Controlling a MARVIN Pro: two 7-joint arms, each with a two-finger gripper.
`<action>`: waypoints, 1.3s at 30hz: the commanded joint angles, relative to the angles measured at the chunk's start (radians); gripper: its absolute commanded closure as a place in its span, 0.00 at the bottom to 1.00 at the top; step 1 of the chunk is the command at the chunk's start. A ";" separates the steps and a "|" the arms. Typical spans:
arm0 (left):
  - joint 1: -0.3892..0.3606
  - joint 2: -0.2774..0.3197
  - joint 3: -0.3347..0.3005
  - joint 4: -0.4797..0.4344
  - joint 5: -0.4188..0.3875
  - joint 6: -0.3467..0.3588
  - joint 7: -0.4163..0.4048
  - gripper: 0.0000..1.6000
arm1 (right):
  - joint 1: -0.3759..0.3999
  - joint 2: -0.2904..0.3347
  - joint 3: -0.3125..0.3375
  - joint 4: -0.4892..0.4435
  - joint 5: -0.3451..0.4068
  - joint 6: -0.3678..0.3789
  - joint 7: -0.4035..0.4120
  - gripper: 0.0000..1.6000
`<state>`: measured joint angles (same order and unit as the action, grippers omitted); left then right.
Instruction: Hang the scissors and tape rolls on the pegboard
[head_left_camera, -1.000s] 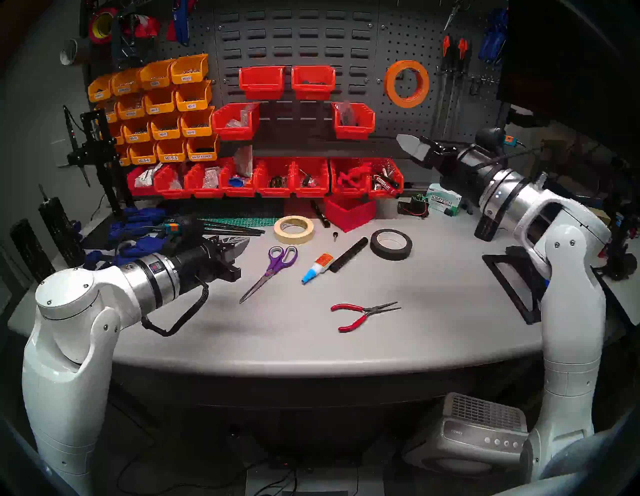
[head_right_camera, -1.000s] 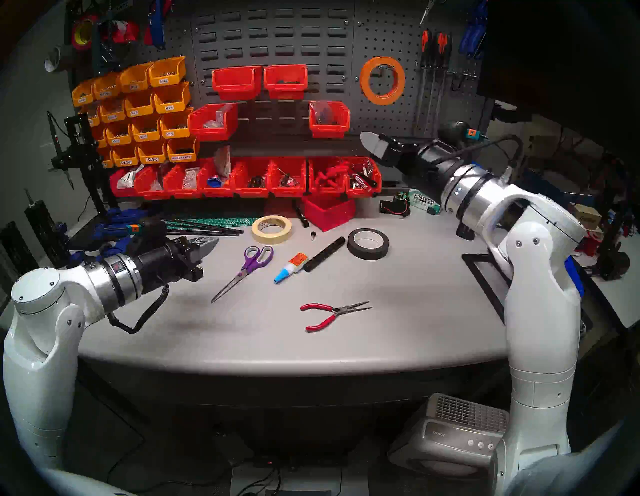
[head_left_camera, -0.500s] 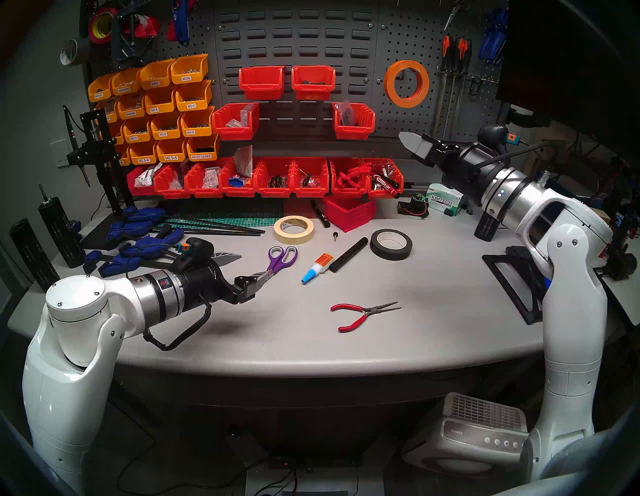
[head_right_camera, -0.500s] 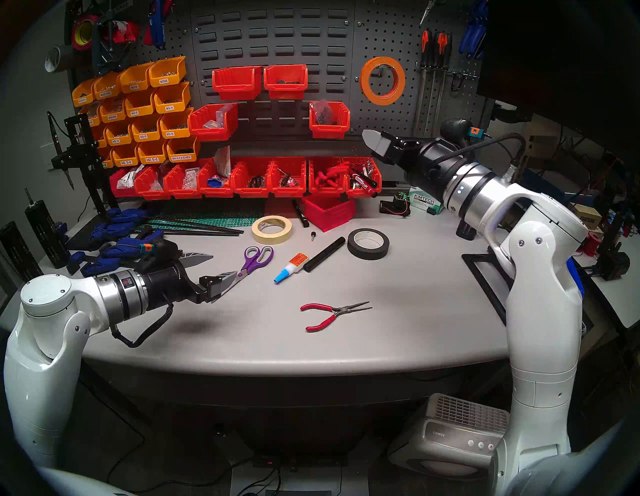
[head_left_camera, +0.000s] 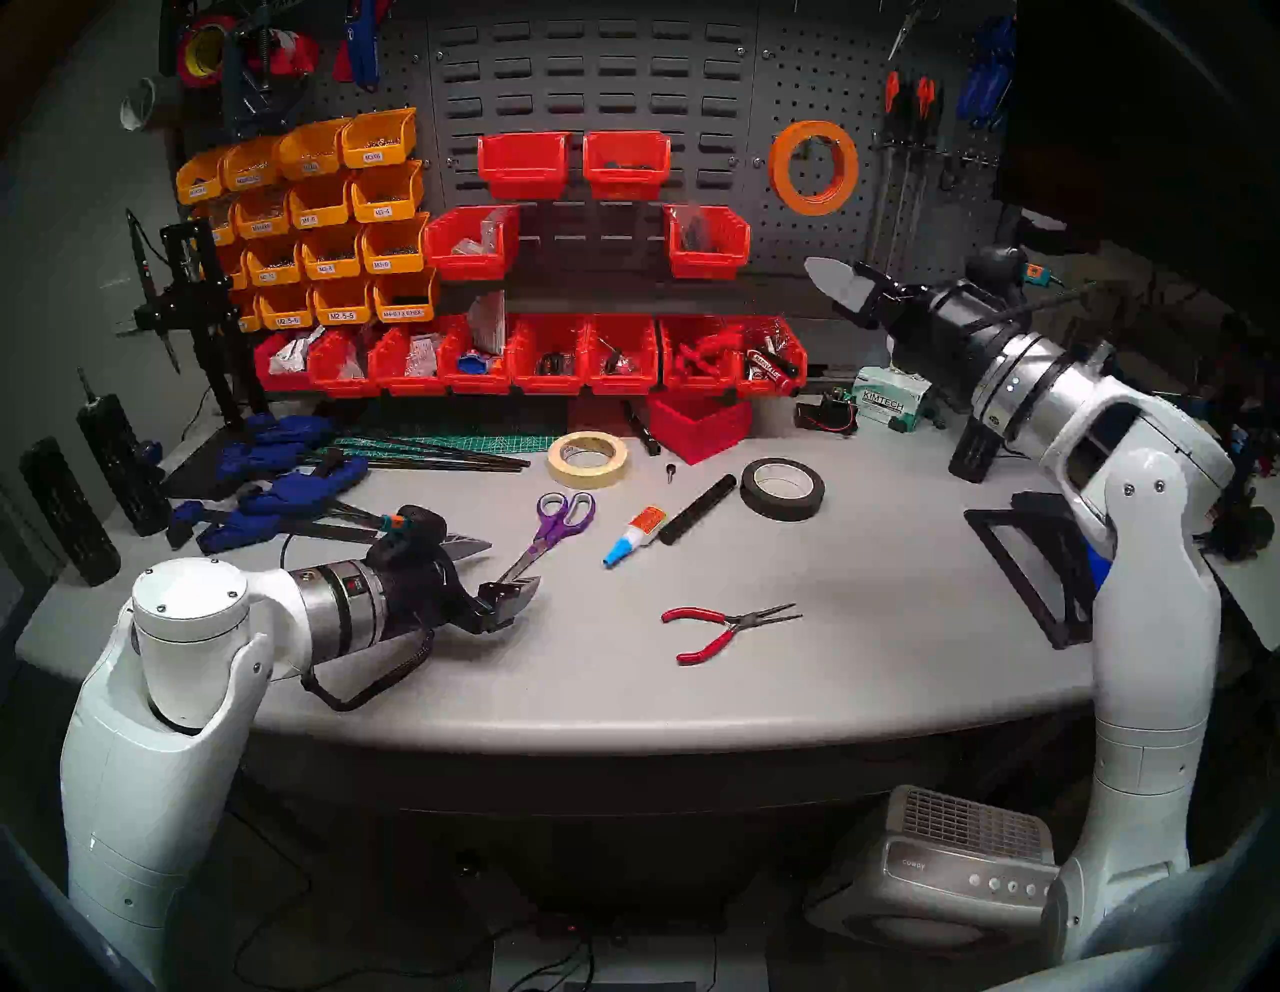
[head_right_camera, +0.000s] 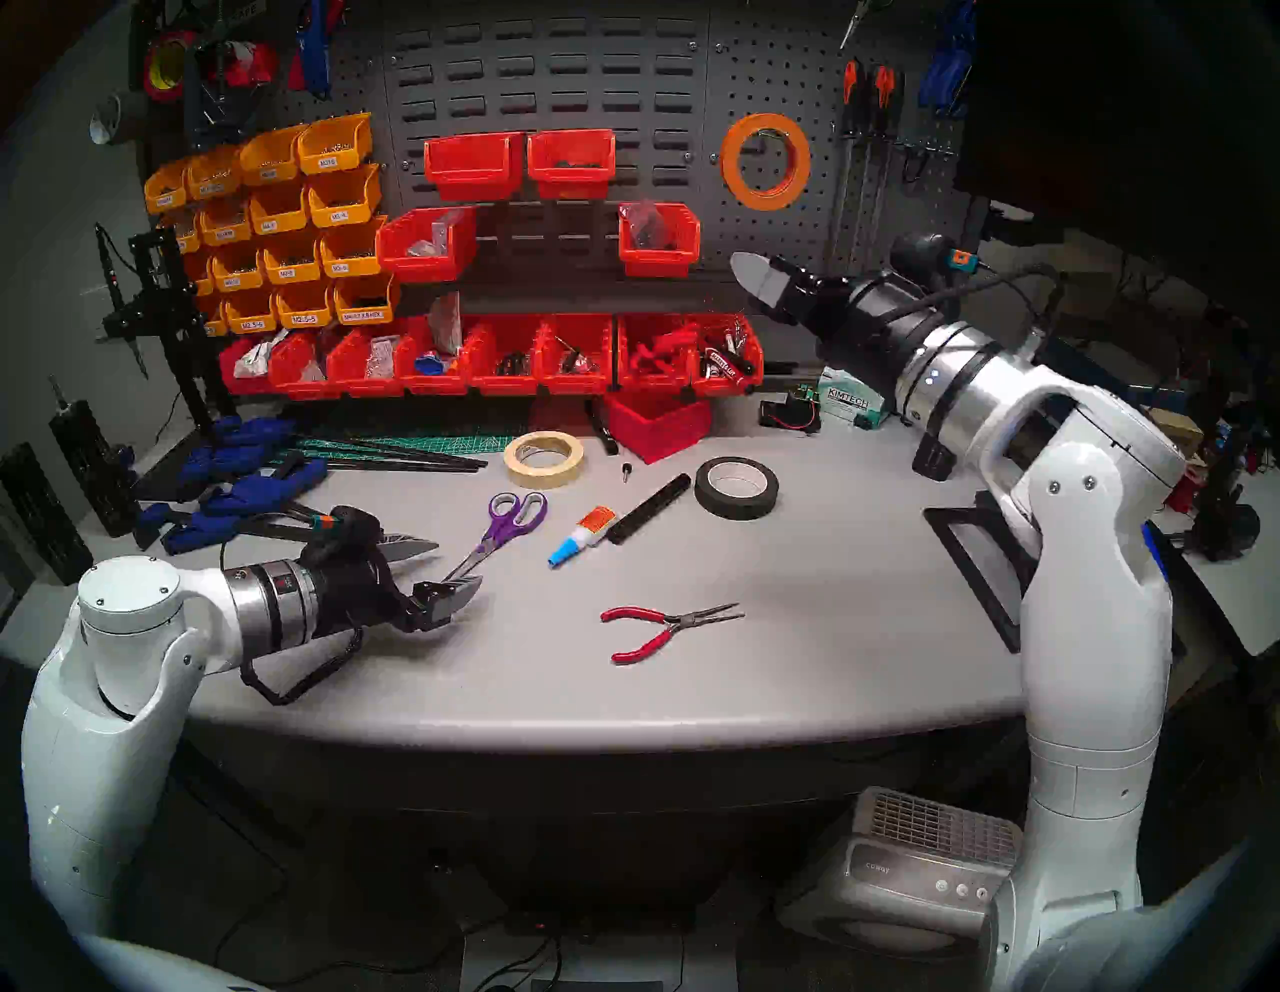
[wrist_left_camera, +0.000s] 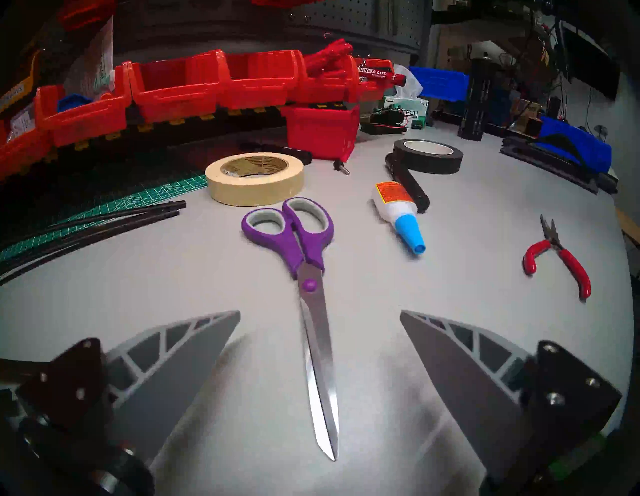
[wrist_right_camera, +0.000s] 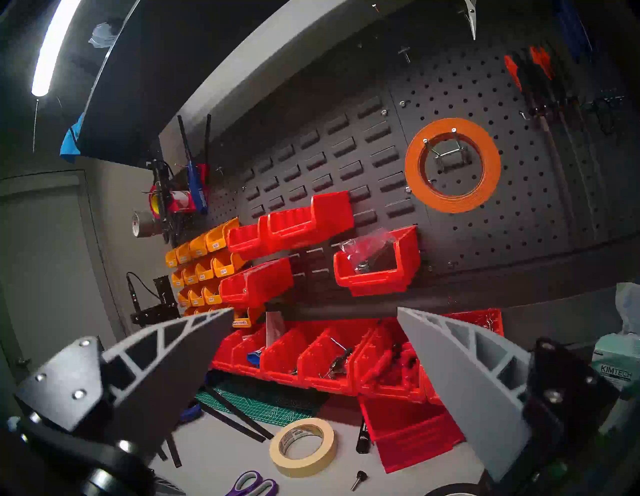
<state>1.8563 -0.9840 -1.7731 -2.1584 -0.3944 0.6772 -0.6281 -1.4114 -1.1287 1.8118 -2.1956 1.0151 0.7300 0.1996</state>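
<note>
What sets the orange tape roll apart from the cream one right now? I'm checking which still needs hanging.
The orange tape roll hangs upright on a metal hook of the pegboard; the cream tape roll lies flat on the table. The orange roll is a wider, thinner ring; the cream roll looks smaller across, with a thicker band. Neither gripper touches either roll. Both are open rings of tape.

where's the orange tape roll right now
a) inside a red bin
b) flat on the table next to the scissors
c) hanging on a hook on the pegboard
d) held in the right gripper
c: the orange tape roll hangs on a metal hook on the pegboard, while the scissors lie on the table.
</note>
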 joint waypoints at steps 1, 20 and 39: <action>-0.081 0.021 0.027 0.019 0.020 -0.047 -0.001 0.00 | 0.012 0.000 0.012 -0.027 0.000 -0.009 0.001 0.00; -0.187 0.021 0.120 0.099 0.052 -0.044 -0.005 0.00 | 0.006 -0.002 0.018 -0.026 0.000 -0.012 -0.004 0.00; -0.199 0.060 0.160 0.118 0.023 0.039 -0.069 1.00 | 0.016 0.000 0.030 -0.012 -0.005 -0.017 -0.001 0.00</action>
<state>1.6652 -0.9402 -1.6154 -2.0321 -0.3639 0.7183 -0.6727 -1.4188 -1.1281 1.8293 -2.1936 1.0118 0.7284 0.1988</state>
